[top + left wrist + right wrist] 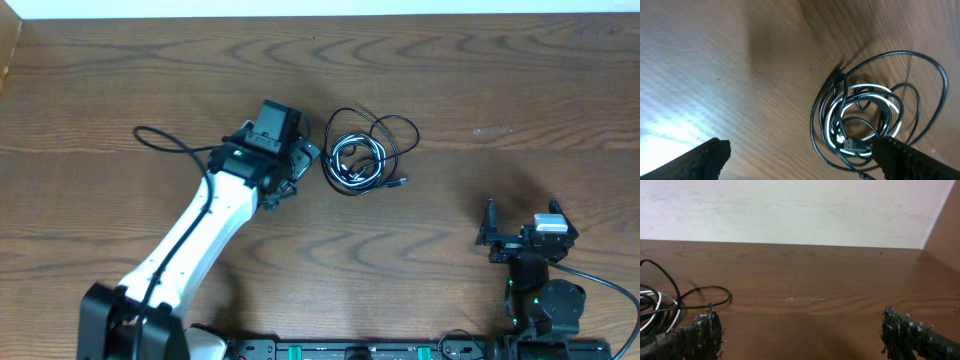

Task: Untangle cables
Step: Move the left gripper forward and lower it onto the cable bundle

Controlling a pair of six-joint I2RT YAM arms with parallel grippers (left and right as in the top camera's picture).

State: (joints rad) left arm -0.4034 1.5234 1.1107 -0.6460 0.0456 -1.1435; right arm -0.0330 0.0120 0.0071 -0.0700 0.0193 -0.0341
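A brown wooden table (480,80) fills the scene. The left gripper (297,172), on its white arm, hangs released just left of the tangled coil of thin black and white cables (360,155) at centre. The right gripper (522,222), near right and well apart, gapes empty.

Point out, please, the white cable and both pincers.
white cable (871,89): left wrist view, upper arc of coil.
left pincer (801,146): left wrist view, midway between open fingertips.
right pincer (800,317): right wrist view, midway between open fingertips.

Your wooden table (480,80) carries one tangled bundle of cables (357,162) (black loops, one white), lying flat near its middle.
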